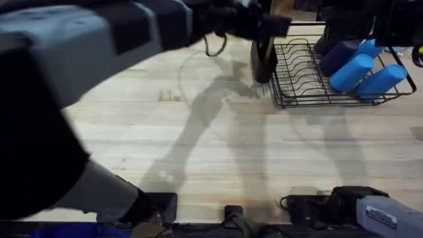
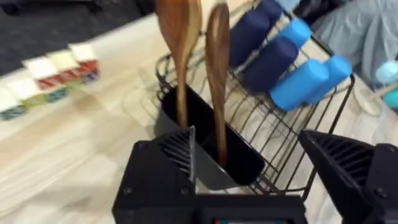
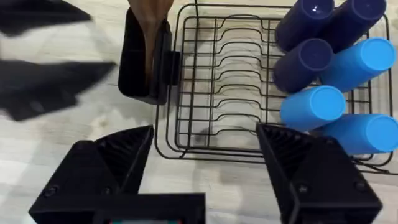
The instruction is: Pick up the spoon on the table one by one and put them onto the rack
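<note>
Two brown wooden spoons stand bowl-up in the black caddy at the end of the black wire rack. My left gripper hovers open just above and in front of the caddy, touching neither spoon. From overhead the left arm looms large and blurred, reaching across to the caddy and rack. My right gripper hangs open over the rack's near edge, holding nothing. A spoon shows in the caddy there.
Several light and dark blue cups lie in the rack's far end. Small coloured boxes sit on the light wooden table beyond the caddy. The blurred left arm is close beside the caddy.
</note>
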Controlling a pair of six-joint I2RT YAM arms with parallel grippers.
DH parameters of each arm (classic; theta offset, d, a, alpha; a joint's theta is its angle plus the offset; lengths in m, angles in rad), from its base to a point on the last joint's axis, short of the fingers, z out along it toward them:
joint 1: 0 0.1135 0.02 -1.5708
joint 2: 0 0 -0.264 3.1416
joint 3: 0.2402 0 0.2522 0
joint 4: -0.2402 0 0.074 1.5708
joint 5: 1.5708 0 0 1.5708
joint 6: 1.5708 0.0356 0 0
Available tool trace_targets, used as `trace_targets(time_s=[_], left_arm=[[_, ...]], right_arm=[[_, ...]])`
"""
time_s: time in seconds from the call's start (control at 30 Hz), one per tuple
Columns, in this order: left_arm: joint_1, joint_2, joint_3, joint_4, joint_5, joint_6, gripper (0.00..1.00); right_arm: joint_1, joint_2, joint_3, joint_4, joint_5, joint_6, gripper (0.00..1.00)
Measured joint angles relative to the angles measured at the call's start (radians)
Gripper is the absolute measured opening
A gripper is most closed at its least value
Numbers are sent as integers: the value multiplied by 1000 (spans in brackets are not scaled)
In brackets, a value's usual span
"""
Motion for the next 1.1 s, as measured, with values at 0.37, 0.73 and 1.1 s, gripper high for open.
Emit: trace_targets(time_s=[0.37,0.73,1.1], left_arm=[[141,-170,0,-320,-149,26,995],[250,-394,0,-723,-403,87,995],[255,-563,0,-904,-593,109,995]], right_arm=[[0,0,0,-7,0,0,997],[0,0,0,-20,0,0,996],[0,0,0,-60,0,0,996]])
